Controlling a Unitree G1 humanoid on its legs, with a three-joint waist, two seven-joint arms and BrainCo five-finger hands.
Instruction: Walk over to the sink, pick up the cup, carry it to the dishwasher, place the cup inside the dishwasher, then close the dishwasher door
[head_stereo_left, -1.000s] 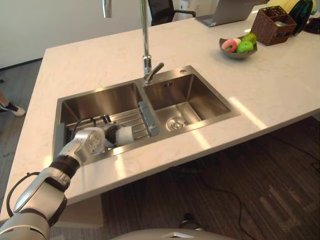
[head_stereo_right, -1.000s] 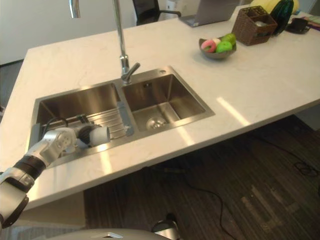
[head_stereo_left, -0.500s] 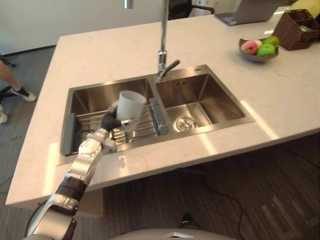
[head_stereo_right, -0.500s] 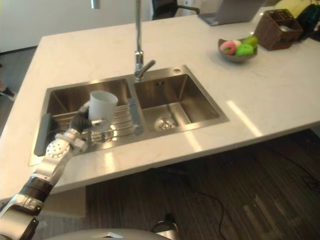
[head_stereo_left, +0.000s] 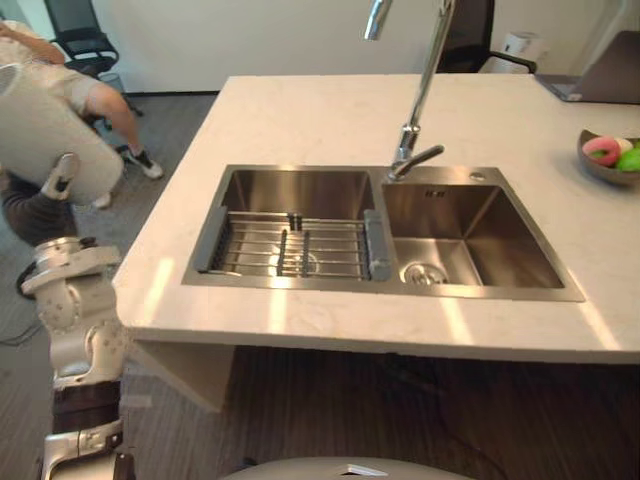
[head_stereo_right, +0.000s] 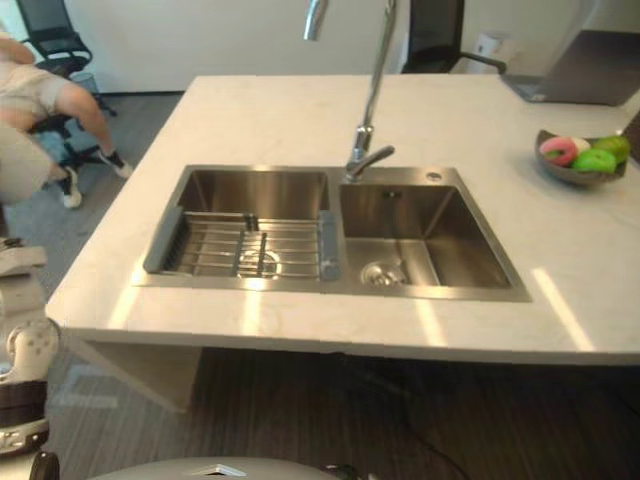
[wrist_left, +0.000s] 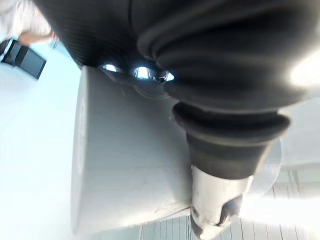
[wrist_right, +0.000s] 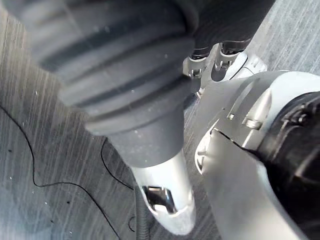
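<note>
At the left frame edge, partly cut off, my left hand (wrist_left: 216, 192) grips the plain pale grey cup (head_stereo_left: 42, 140), thumb curled across its wall. It is tilted, well apart from the sink (head_stereo_left: 300, 188). Whether my right hand (wrist_right: 125, 75) is open or closed, I cannot tell.

Kitchen: double sink (head_stereo_left: 300, 180), tap (head_stereo_left: 420, 100), counter (head_stereo_left: 300, 110).

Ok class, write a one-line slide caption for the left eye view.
Left hand holds the white cup raised beside the counter, away from the double sink.
</note>
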